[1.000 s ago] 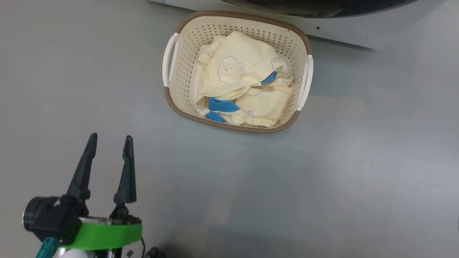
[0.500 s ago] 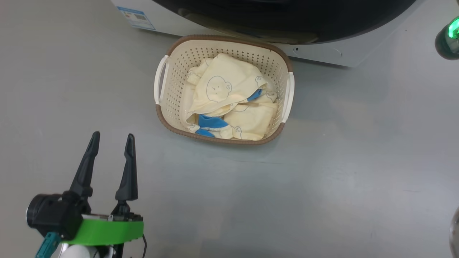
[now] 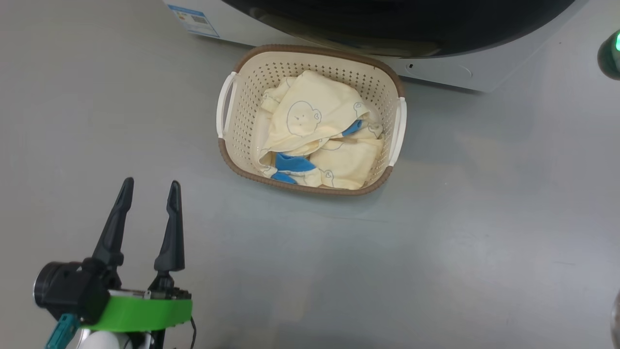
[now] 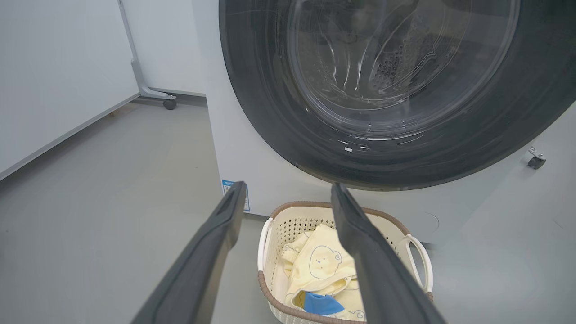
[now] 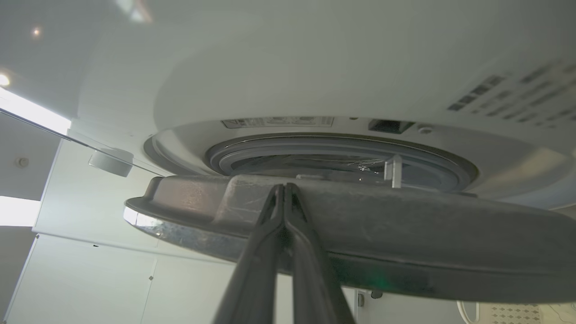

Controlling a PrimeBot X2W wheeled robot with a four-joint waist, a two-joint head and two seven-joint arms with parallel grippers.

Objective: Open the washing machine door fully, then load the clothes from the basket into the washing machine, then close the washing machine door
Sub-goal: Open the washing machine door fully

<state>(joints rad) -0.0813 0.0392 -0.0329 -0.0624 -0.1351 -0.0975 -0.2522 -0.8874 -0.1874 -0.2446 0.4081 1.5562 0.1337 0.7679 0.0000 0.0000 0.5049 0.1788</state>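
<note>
The cream basket [image 3: 240,121] stands on the grey floor in front of the white washing machine [image 3: 450,72]. Pale yellow clothes [image 3: 310,116] with blue trim lie heaped inside it. The glossy black washing machine door [image 3: 397,24] overhangs the basket's far rim. My left gripper [image 3: 150,183] hovers open and empty at the lower left, well short of the basket. In the left wrist view, the left gripper [image 4: 288,186] frames the door [image 4: 400,67], the basket [image 4: 274,243] and the clothes [image 4: 319,265]. My right gripper [image 5: 284,186] is shut, its tips against the edge of the door [image 5: 382,229], which stands ajar from the grey gasket [image 5: 342,153].
A blue label [image 3: 193,19] marks the machine's front lower corner. A dark part with a green light [image 3: 611,53] shows at the head view's right edge. A white panel on a wheeled foot [image 4: 169,103] stands left of the machine, and a caster [image 4: 535,162] sits to its right.
The head camera has shifted, so the basket sits lower in view and more of the machine and door shows. My left gripper keeps the same open pose.
</note>
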